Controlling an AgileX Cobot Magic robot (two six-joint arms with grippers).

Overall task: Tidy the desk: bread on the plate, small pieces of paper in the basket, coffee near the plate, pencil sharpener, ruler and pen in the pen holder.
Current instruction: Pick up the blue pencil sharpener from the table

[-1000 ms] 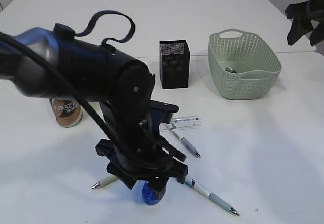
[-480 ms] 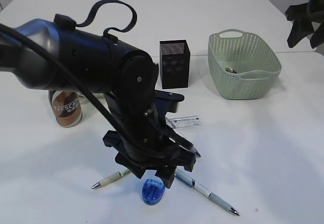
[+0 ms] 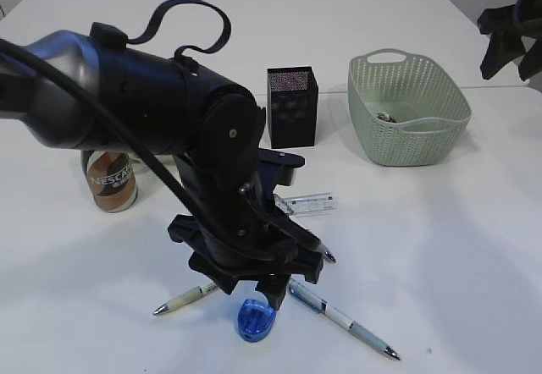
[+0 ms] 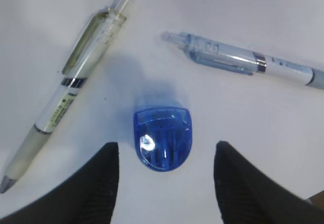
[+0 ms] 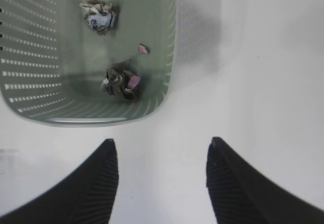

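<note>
1. The left gripper (image 4: 164, 183) is hanging wide over the desk (image 3: 440, 222), holding nothing.
2. The blue sharpener (image 4: 162, 138) is lying below its fingers, untouched, with a pen (image 4: 66, 93) on either side.
3. The right gripper (image 5: 161, 181) is gaping empty beside the basket (image 5: 169, 41).

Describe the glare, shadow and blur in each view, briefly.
Left wrist view: a bright glint on the blue pencil sharpener, which casts a soft bluish shadow on the desk; the fingers are blurred. Right wrist view: the basket throws a grey shadow to its right. Exterior view: the left arm is dark and fills the foreground.
</note>
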